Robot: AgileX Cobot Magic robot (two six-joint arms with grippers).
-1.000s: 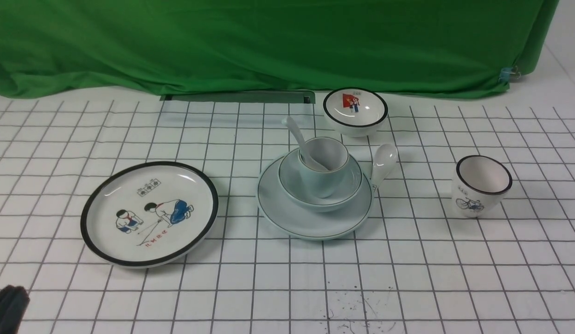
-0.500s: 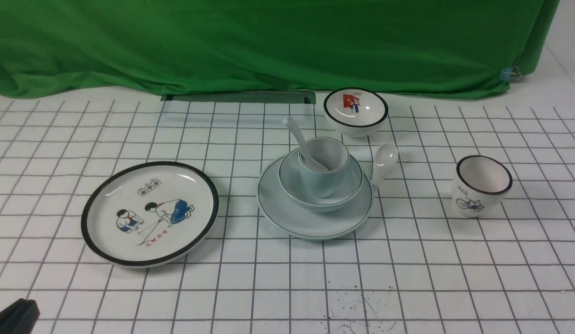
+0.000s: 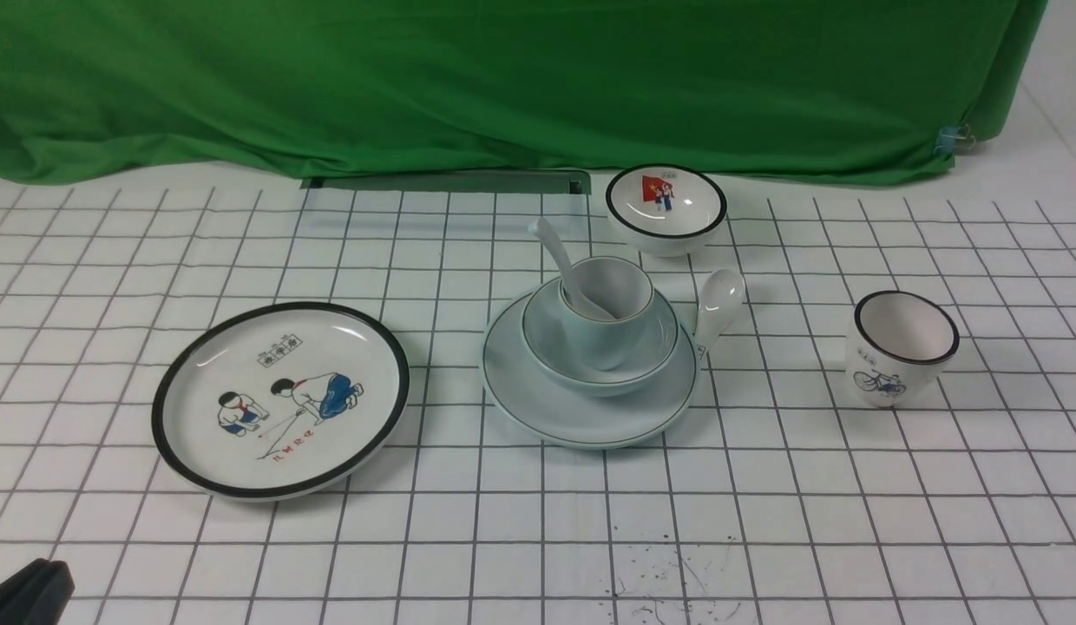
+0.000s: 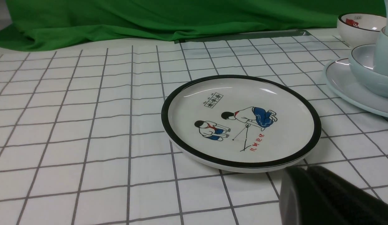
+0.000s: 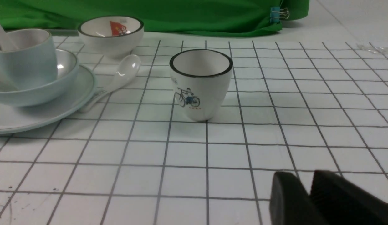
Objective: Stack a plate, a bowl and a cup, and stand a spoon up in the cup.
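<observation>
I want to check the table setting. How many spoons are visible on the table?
2. One plain white spoon stands in the pale blue cup on the stack. The other spoon lies on the cloth, beside the pale blue plate, on its right.

My left pincer [image 4: 309, 184] looks matt black, like plastic. The plate [image 3: 538, 408], bowl [image 3: 547, 347], cup [image 3: 603, 343] and spoon [image 3: 560, 256] before me look like glazed ceramic, smooth and glossy, as do the cartoon plate [image 3: 279, 399] and bicycle cup [image 3: 898, 351]. The tabletop [image 3: 764, 521] has a matt gridded white cover, and the green backdrop [image 3: 503, 78] is soft, creased cloth.
</observation>
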